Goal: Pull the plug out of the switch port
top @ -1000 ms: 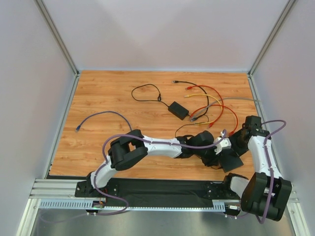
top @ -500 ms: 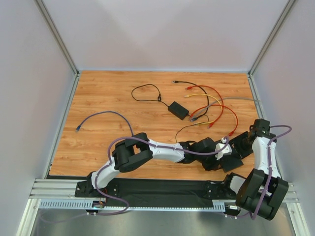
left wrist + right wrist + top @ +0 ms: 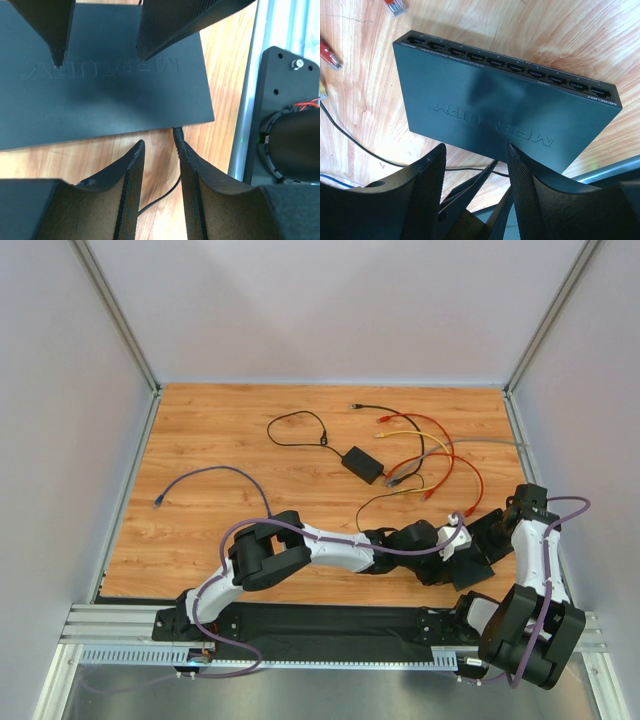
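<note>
Since a second ago both arms have shifted rightward: the left forearm reaches farther across the worktop (image 3: 250, 510), and the right wrist has swung out toward the side wall. We find the switch (image 3: 505, 105) lying flat at the near right of the wood, logo up. The left jaws stand partly open and released, their pads (image 3: 195, 195) flanking the plug (image 3: 177, 134) seated in the switch's plain edge. The plug lies right against one pad, unpinched. The right jaws are spread too, holding nothing, with their fingers (image 3: 427, 190) over the switch's top; we cannot tell whether the tips touch it. From above, jaws and switch merge into one dark mass. The black lead (image 3: 172, 186) runs out of frame, and loose connectors (image 3: 330, 55) are cut off at the edge.
</note>
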